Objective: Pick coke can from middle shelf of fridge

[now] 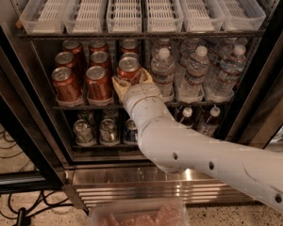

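Observation:
The fridge (132, 185) stands open in front of me. At its middle shelf (80, 107) the coke can (129, 68), red with a silver top, is held lifted at the front of the third lane. My gripper (130, 82) reaches in from the lower right on the white arm. Its tan fingers (118, 84) sit against both sides of the can's lower body, shut on it. The can is held upright just off the shelf. More red cans (98, 81) fill the lanes to its left and behind it.
Water bottles (194, 72) stand close on the can's right. White slotted trays (125, 8) sit on the shelf above. Small cans (108, 130) and bottles stand on the shelf below. Cables (4, 147) lie on the floor at left. A clear plastic container (137, 214) is at the bottom edge.

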You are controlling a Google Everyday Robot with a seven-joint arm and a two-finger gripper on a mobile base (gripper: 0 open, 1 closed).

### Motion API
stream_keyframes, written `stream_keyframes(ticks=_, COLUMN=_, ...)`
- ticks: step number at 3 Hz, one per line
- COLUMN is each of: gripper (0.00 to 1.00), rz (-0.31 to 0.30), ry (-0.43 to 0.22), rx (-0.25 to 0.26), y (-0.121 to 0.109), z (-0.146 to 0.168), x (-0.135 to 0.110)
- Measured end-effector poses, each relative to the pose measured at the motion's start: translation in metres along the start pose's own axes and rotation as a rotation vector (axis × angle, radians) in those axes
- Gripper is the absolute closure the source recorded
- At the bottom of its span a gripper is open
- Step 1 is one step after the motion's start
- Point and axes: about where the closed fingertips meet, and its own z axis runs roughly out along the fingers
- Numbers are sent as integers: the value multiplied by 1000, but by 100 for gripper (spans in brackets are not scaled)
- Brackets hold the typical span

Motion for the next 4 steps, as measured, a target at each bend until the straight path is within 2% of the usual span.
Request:
stream_keyframes(ticks=1, gripper=100, rz=12, ry=55, rx=-44, y=-9, z=-15, x=-6)
stream_keyframes(ticks=3, gripper=100, rz=-48, ry=201, rx=-93, y=-67, z=-62, x=2)
stream_keyframes(ticks=4, gripper=100, rz=-98, ry=257, rx=-182, y=-79, z=-74, x=14)
